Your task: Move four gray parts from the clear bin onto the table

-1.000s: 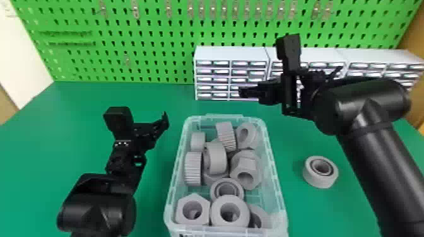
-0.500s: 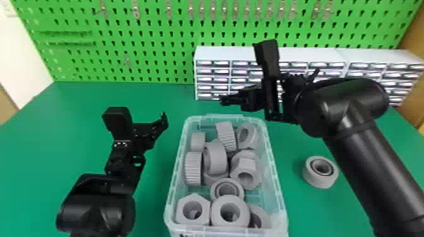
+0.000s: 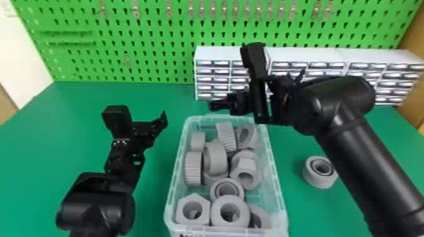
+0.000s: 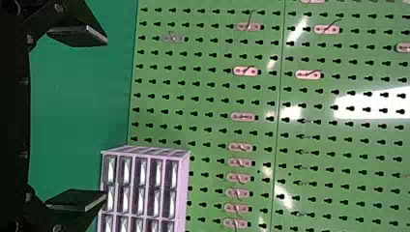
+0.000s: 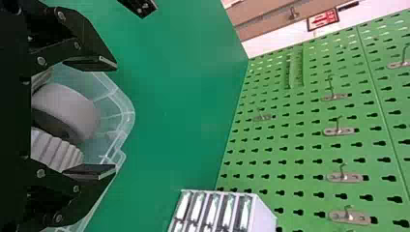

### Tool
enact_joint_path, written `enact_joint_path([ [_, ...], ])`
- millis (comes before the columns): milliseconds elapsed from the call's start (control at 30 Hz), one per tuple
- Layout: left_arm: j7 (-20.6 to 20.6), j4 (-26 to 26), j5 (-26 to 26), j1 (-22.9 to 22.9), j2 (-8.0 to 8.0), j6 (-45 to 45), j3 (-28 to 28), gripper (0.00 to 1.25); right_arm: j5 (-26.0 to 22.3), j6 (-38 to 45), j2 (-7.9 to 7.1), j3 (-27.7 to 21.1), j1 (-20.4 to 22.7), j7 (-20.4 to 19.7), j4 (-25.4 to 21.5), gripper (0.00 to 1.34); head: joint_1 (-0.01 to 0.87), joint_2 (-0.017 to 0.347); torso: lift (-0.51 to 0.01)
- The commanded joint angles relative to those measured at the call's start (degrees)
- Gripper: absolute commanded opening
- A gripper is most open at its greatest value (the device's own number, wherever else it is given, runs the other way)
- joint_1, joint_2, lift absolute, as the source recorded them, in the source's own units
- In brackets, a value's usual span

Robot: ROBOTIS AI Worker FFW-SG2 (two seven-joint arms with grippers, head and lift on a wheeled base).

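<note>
Bin [image 3: 233, 230], gray parts [image 3: 217, 158] inside, near right hand [image 3: 216, 105] (fingers apart)

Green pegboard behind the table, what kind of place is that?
Likely a workshop or robot lab: a pegboard with metal hooks, small-drawer cabinets and a clear bin of gray parts.

A green perforated pegboard [image 3: 157, 47] is standing along the far edge of the green table [image 3: 63, 126]. Metal hooks [image 3: 136, 9] are projecting from the pegboard in a row. Three white multi-drawer cabinets [image 3: 217, 52] are standing side by side on the table, extending from far centre to far right. A pale wall section [image 3: 19, 56] is bordering the left side; a brown surface [image 3: 413, 31] is bordering the far right. A red-and-white sign [image 5: 323, 19] is showing in the right wrist view. White reflections [image 4: 382, 104] are glaring on the pegboard.
</note>
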Motion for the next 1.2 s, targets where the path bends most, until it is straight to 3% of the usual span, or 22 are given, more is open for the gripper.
enact_joint_path([
  [0, 0.00, 0.00, 0.00, 0.22, 0.02, 0.00, 0.16, 1.09, -0.84, 1.78, -0.01, 0.50, 0.10, -0.44, 0.06, 0.83, 0.693, 0.072, -0.052],
  [400, 0.00, -0.09, 0.09, 0.66, 0.02, -0.09, 0.51, 1.09, -5.67, 8.81, -0.54, 1.03, -0.51, -2.38, -0.46, 0.83, 0.693, 0.072, -0.052],
  [1167, 0.00, -0.09, 0.09, 0.84, 0.02, -0.09, 0.68, 1.09, -7.08, 16.02, -1.59, 3.05, -0.78, -3.08, -2.22, 0.83, 0.693, 0.072, -0.052],
])
